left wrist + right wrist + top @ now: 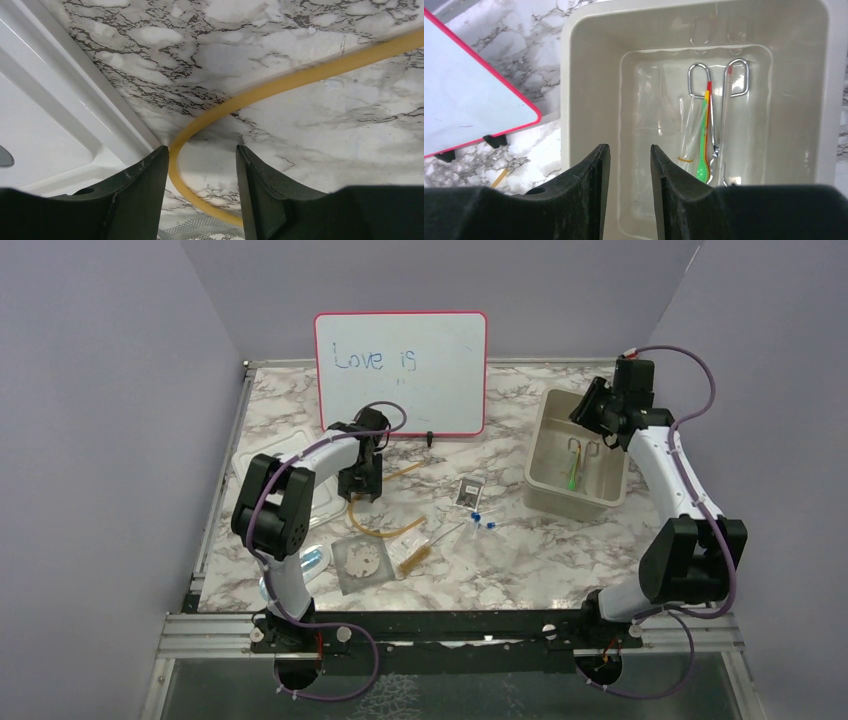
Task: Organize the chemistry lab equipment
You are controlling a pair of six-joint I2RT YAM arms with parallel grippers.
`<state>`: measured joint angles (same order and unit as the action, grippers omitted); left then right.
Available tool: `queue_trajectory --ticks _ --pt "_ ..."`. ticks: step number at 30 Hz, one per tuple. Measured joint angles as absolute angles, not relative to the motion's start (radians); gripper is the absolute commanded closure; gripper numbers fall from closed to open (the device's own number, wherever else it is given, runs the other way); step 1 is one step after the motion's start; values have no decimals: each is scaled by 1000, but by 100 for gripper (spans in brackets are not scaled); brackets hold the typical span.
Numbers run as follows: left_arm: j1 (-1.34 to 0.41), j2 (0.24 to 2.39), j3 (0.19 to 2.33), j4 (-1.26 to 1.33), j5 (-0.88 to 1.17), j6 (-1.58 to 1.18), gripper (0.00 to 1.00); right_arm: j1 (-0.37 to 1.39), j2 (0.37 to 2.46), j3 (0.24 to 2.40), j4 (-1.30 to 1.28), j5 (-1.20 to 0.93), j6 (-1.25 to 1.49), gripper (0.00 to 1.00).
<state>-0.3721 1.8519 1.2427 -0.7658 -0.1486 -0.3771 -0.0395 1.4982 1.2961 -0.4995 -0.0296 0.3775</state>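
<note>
The tidying looks barely begun. The beige bin holds ring-handled metal forceps and a green-tipped stick, but most of the kit lies loose on the marble surface: the grey gauze mat, bristle brush, a small packet and blue-capped pieces.

The left gripper is low over the amber tubing, its fingers spread wide, with the bend of the loop lying between them and not yet pinched. The tubing makes a C beside the bin lid, lying roughly left to right, its free runs trailing rightward.

The right gripper hangs over the bin, its fingers narrowly apart and empty.
</note>
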Motion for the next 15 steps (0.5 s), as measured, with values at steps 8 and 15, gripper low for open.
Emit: queue_trajectory --ticks 8,15 --pt "-372 1846 1228 -744 -150 -367 60 -39 1470 1261 -490 -66 392 60" --pt "-372 1835 1208 -719 -152 -356 61 -39 1424 1242 -488 -69 392 60"
